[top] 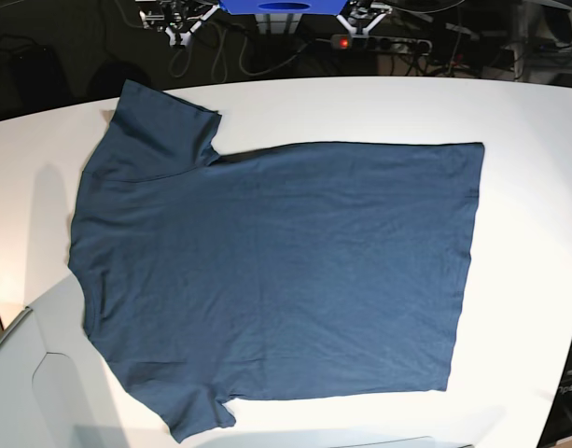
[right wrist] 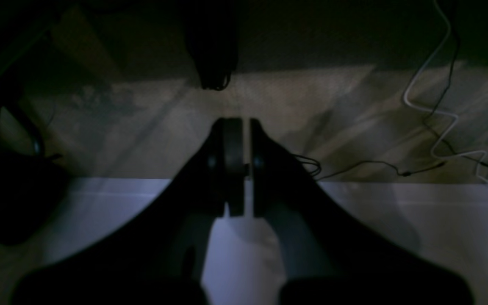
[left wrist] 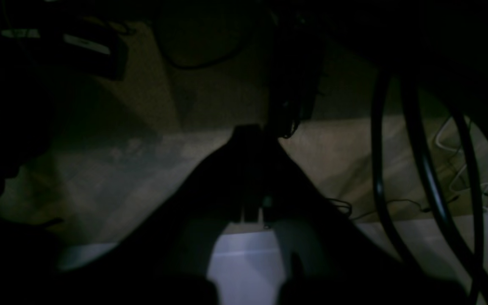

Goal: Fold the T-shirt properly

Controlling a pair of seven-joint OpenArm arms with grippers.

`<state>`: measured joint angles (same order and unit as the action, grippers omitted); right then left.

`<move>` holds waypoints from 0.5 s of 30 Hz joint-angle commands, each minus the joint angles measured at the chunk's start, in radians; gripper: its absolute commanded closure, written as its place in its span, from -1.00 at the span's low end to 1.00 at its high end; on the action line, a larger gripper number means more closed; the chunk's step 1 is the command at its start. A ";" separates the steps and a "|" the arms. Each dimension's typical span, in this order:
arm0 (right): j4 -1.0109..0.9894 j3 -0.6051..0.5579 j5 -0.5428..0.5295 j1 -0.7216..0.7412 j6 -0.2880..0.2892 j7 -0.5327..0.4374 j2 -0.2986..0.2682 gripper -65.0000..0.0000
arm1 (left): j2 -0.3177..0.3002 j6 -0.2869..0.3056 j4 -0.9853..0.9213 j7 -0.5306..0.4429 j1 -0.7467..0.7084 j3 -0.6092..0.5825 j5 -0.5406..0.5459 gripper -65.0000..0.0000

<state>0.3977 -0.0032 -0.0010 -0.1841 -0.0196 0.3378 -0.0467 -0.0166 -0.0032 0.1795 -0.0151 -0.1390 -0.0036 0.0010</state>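
Note:
The dark navy T-shirt [top: 276,280] lies flat and spread out on the white table [top: 528,121] in the base view, with its neck side to the left, its hem to the right and a sleeve at the top left and bottom left. Both grippers show at the top edge of the base view. The left gripper [left wrist: 250,129] is a dark silhouette with its jaws together, empty, over the table's edge [left wrist: 244,262] and facing the floor. The right gripper [right wrist: 246,123] has its jaws almost touching and is empty, also over the table's edge [right wrist: 100,199]. The T-shirt is out of both wrist views.
A blue fixture [top: 281,6] stands at the table's far edge, with a power strip [top: 360,42] behind. Black hoses [left wrist: 422,169] hang near the left gripper. A white cable [right wrist: 430,84] lies on the floor. A pale panel [top: 15,373] sits at the bottom left.

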 commanded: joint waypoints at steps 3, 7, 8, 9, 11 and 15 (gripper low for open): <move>0.004 -0.002 0.002 -0.005 0.019 0.007 -0.005 1.00 | 0.000 -0.001 0.002 0.002 -0.009 0.000 0.001 1.00; 0.005 -0.002 0.002 -0.010 0.020 0.004 -0.014 1.00 | -0.003 -0.001 0.002 -0.001 -0.011 0.000 0.003 1.00; 0.005 -0.002 0.002 -0.012 0.020 0.002 -0.014 1.00 | -0.004 -0.001 0.002 -0.003 -0.011 0.000 0.003 1.00; 0.005 -0.002 0.002 -0.012 0.020 0.002 -0.015 1.00 | -0.004 -0.001 0.002 -0.003 -0.011 0.000 0.003 1.00; 0.005 -0.002 0.002 -0.012 0.020 0.002 -0.017 1.00 | -0.006 -0.001 0.002 -0.001 -0.011 0.000 0.003 1.00; 0.005 -0.002 0.002 -0.012 0.020 0.002 -0.017 1.00 | -0.007 -0.001 0.002 -0.001 -0.011 0.000 0.003 1.00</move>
<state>0.3985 -0.0051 -0.0013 -0.1867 -0.0193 0.3367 -0.0605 -0.0223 -0.0032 0.1795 -0.0154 -0.1406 -0.0036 0.0013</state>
